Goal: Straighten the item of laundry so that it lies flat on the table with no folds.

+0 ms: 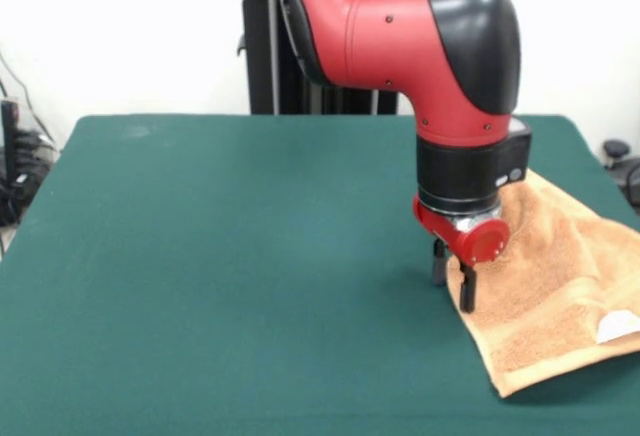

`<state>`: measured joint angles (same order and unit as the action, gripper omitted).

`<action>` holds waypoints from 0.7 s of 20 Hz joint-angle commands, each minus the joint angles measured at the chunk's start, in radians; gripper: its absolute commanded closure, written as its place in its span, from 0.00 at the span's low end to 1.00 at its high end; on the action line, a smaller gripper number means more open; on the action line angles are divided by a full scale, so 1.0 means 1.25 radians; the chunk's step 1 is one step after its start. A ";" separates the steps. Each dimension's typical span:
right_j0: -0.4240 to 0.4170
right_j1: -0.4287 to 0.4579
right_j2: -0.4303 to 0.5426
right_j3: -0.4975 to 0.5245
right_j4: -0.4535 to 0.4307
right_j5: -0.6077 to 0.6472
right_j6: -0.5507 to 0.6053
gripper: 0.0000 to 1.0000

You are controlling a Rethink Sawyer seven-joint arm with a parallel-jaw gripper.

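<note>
The red and black arm point(400, 26) enters from the twelve o'clock edge of the front view, where its black pedestal column point(262, 51) stands. A thick red link runs from there toward three o'clock and ends in a rounded black elbow cap point(478, 41). From that cap the arm turns straight down toward six o'clock: a short red section, then a black cylindrical wrist point(468, 171), then a red flange with a round red disc point(485, 241) facing the camera. Below hangs the gripper point(452, 278), pointing down, its two dark fingers point(467, 291) vertical and parted by a narrow gap, one at ten o'clock of the other.
</note>
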<state>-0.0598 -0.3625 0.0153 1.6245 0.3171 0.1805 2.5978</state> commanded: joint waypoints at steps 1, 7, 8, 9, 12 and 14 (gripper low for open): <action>0.008 0.065 0.121 0.019 -0.007 0.097 0.025 0.00; -0.028 0.079 0.163 0.014 -0.035 0.129 -0.036 0.00; -0.034 0.065 0.173 0.028 -0.038 0.137 -0.039 0.00; -0.034 0.044 0.178 0.047 -0.039 0.139 -0.034 0.00; -0.022 0.018 0.170 0.054 -0.045 0.176 -0.030 0.00; -0.026 0.025 0.179 0.046 -0.054 0.180 -0.039 0.00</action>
<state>-0.1111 -0.3712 0.0768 1.6225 0.3023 0.2573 2.5978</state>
